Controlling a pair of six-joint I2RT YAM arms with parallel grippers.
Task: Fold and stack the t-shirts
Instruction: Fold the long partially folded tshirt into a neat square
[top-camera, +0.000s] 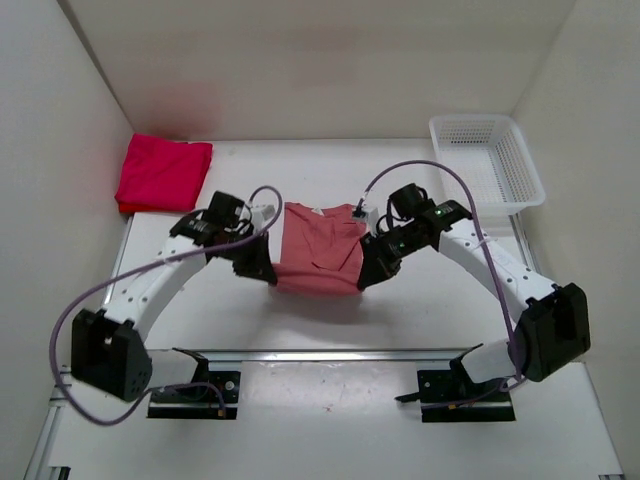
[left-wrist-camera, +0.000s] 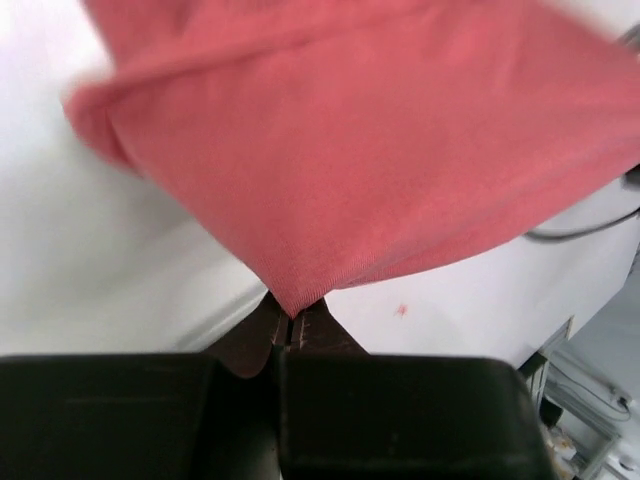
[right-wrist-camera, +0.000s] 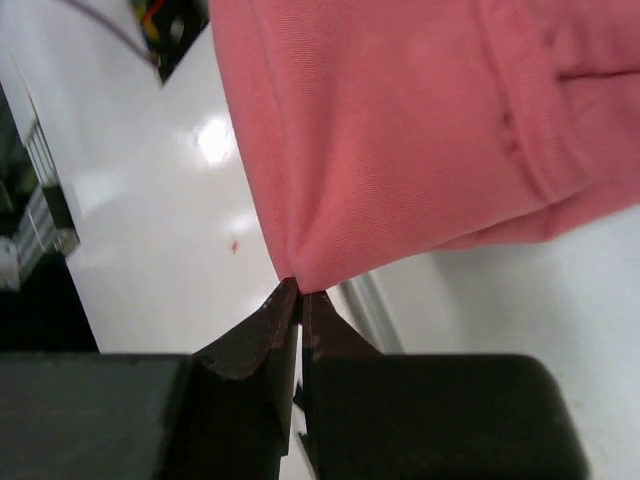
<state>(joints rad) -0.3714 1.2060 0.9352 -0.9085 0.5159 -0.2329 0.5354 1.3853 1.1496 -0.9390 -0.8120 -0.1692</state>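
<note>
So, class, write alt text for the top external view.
The left gripper and right gripper pinch a salmon pink t-shirt, held between them over the table. A folded crimson t-shirt lies back left, a white basket back right.

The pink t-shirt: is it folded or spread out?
Partly folded: the pink t-shirt shows doubled layers, and the left fingers and right fingers pinch its near corners.

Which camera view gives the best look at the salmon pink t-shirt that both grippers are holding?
The top external view: it shows almost the whole salmon pink t-shirt held between the left gripper and the right gripper. Each wrist view shows only one pinched corner of the cloth at its closed fingertips.
</note>
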